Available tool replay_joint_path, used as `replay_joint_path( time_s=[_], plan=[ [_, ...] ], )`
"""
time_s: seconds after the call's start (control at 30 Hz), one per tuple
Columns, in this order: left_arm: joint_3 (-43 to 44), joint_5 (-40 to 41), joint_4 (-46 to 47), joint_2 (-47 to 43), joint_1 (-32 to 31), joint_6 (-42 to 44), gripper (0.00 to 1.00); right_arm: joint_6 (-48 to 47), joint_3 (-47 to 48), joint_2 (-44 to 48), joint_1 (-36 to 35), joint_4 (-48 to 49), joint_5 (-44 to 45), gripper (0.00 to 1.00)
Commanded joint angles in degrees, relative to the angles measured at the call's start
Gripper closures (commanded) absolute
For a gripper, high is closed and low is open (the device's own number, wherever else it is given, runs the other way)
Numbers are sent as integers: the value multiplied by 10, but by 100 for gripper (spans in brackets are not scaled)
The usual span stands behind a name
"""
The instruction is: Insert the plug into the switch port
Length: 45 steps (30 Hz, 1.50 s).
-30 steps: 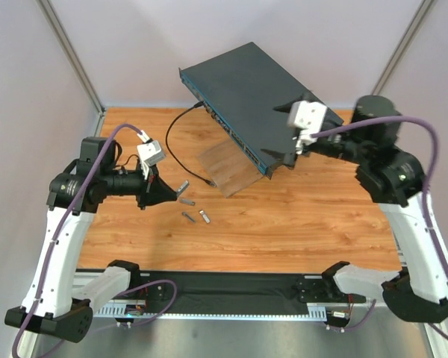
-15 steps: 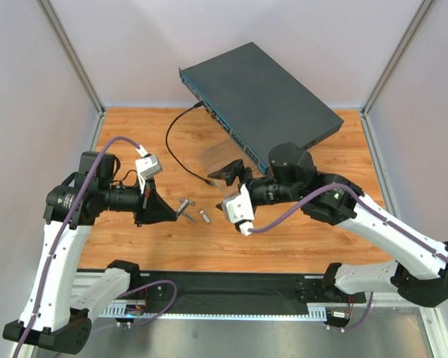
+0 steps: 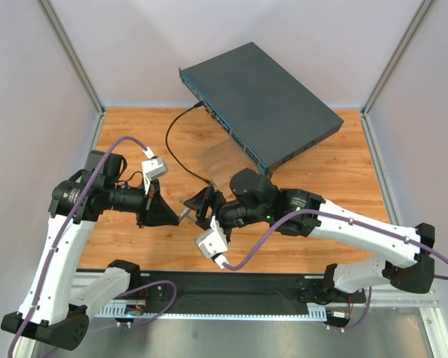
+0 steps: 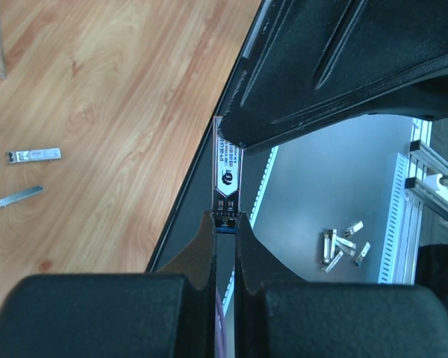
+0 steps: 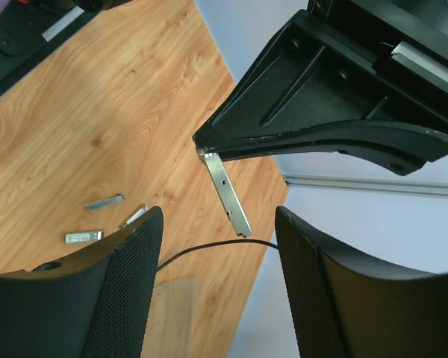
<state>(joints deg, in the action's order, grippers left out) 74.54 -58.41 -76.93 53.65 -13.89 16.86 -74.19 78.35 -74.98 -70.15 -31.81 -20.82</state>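
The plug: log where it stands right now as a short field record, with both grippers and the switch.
plug: slim silver module, held off the table by one end
left gripper: shut on the plug
right gripper: open, its fingers flanking the plug's free end in the right wrist view; contact unclear
switch: at the far side of the table, apart from the plug
insertion: not yet done
loose modules: three lying on the table
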Motion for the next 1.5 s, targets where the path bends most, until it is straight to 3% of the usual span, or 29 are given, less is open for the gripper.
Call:
replay_joint_path(
  time_s=[0.0, 0.13, 0.23, 0.33, 0.37, 0.47, 0.5, 0.6, 0.67, 0.77, 0.87, 1.03, 1.17, 1.47],
  plan=[
    [0, -15, -1, 2, -8, 3, 100, -27, 1, -8, -8, 52, 23, 38],
    [0, -13, -2, 7, -11, 3, 100, -53, -8, -17, -12, 56, 44, 50],
    [0, -11, -2, 8, -12, 1, 100, -64, -13, -23, -14, 50, 61, 64],
    [0, -8, -2, 8, -12, 3, 100, -63, -14, -21, -19, 42, 68, 86],
    [0, -6, 1, 6, -12, 1, 97, -63, -14, -21, -20, 40, 73, 100],
    [3, 32, 35, -11, -12, -20, 72, -31, -9, -24, -21, 34, 87, 100],
    [11, 62, 51, -16, -12, -21, 54, -17, -3, -27, -20, 26, 92, 100],
    [41, 144, 97, -45, -12, -31, 27, 65, 36, -39, -16, -17, 105, 100],
    [44, 176, 125, -76, -12, -35, 23, 141, 79, -51, -4, -62, 91, 100],
    [11, 219, 198, -141, -12, -32, 21, 216, 133, -68, 20, -129, 49, 100],
    [-50, 217, 273, -223, -12, 32, 20, 320, 181, -89, 55, -187, -16, 100],
    [-105, 167, 244, -300, -12, 255, 20, 504, 261, -153, 113, -268, -157, 100],
    [-135, 138, 236, -320, -12, 375, 22, 622, 293, -193, 147, -273, -302, 100],
    [-147, 110, 243, -275, -12, 500, 40, 840, 235, -209, 167, -154, -396, 99]
  ],
)
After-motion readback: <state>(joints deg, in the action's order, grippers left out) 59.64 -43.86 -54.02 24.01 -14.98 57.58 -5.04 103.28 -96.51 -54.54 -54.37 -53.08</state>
